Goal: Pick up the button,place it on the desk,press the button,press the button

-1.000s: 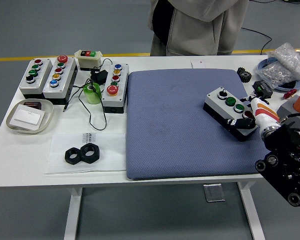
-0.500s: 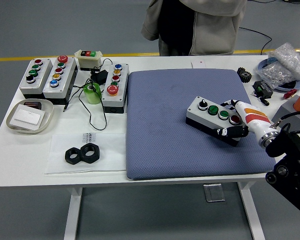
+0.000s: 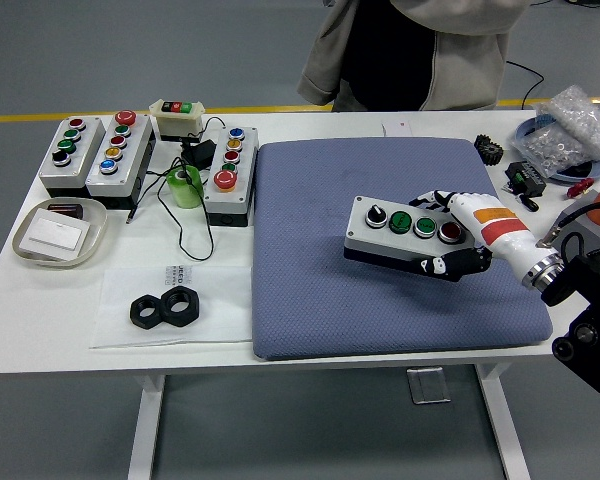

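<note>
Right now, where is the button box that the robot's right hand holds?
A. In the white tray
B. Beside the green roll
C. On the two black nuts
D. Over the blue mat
D: the right hand grips the button box over the blue mat.

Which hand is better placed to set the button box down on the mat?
The right hand: it already grips the button box at its right end, over the blue mat. No left hand is in view.

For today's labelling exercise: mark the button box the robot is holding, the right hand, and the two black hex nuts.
button box [image 3: 400,228], head view, on its grey top face beside the green buttons.
right hand [image 3: 460,235], head view, on the white palm gripping the box's right end.
black hex nuts [image 3: 166,309], head view, where the two nuts meet.
</note>
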